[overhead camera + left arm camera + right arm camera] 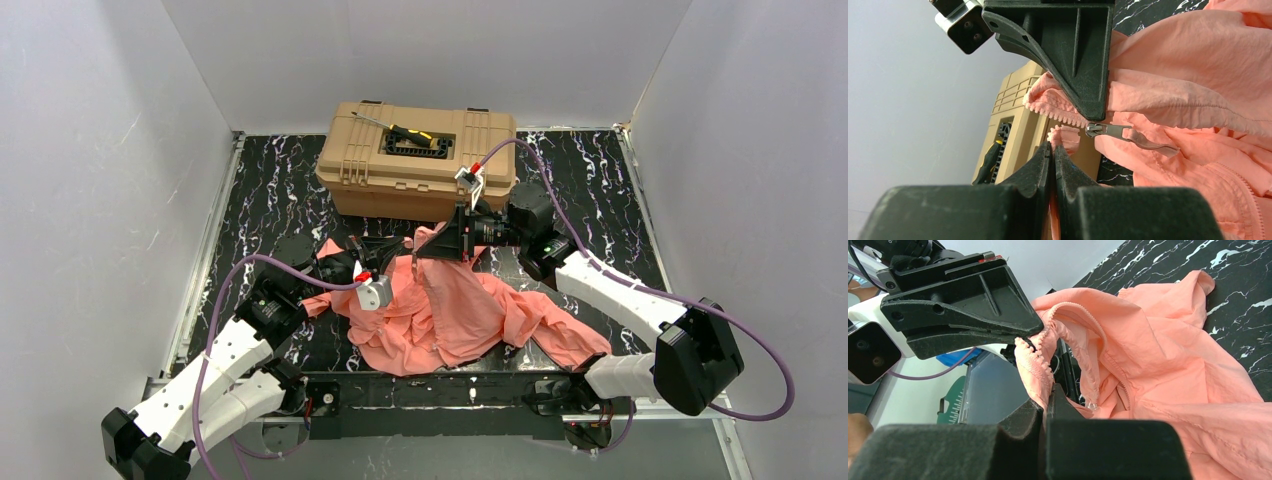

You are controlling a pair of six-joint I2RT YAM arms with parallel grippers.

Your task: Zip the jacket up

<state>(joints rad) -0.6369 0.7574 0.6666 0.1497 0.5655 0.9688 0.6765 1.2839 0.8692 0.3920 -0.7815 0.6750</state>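
Observation:
The salmon-pink jacket (450, 315) lies crumpled on the black marbled table, its top end lifted between both grippers. My left gripper (405, 243) is shut on one zipper edge; in the left wrist view its own jaws (1053, 147) pinch a toothed pink strip. My right gripper (424, 250) is shut on the other zipper edge, pink fabric squeezed between its jaws (1048, 395). The metal zipper slider (1100, 130) sits just below the right gripper's fingers (1083, 75), its pull tab (1150, 143) hanging free. The two grippers almost touch tip to tip.
A tan toolbox (420, 165) stands right behind the grippers, with a black-and-yellow screwdriver (405, 130) in its lid recess. White walls close in the table on the left, back and right. A jacket sleeve (560, 335) trails toward the right arm's base.

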